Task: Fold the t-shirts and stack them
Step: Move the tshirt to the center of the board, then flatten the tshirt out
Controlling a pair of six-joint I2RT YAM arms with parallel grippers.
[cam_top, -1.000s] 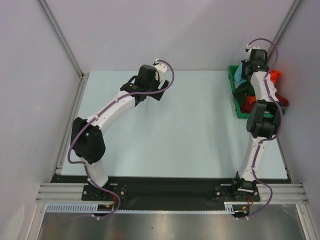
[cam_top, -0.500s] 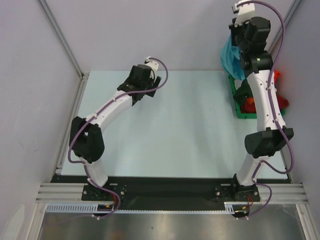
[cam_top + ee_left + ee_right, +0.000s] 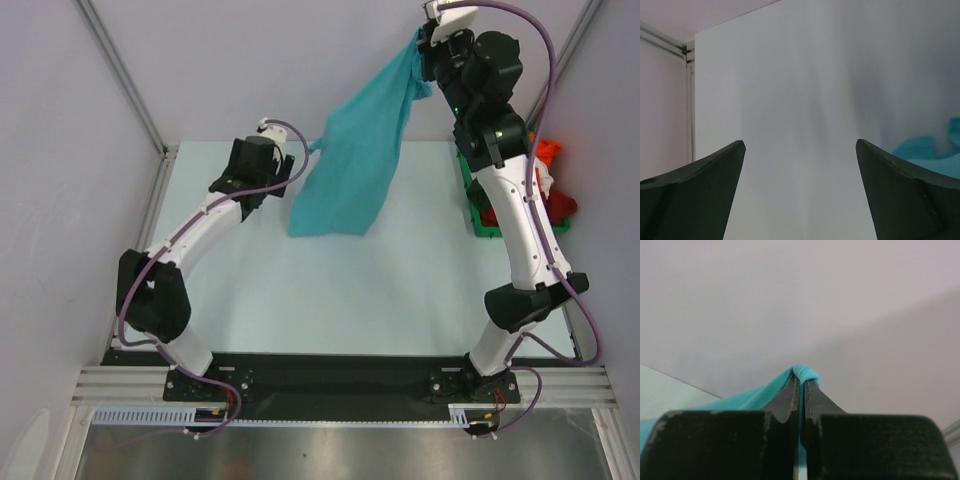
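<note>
The turquoise t-shirt hangs in the air over the far part of the table, between the two arms. The right claw is raised high near the back wall, and its fingers are pressed together on a small fold at the top of the cloth. The right wrist view shows that fold bunched above the dark fingertips.

From there the shirt slopes down and to the left in a long, loose sheet. Its lower edge lies over the middle of the table, but I cannot tell whether it touches the surface.

The left claw is low over the far left of the table, spread wide and holding nothing. A bit of turquoise cloth shows at the right edge of its wrist view.

Orange and red shirts lie heaped in the green bin at the table's right side, partly behind the right arm.
</note>
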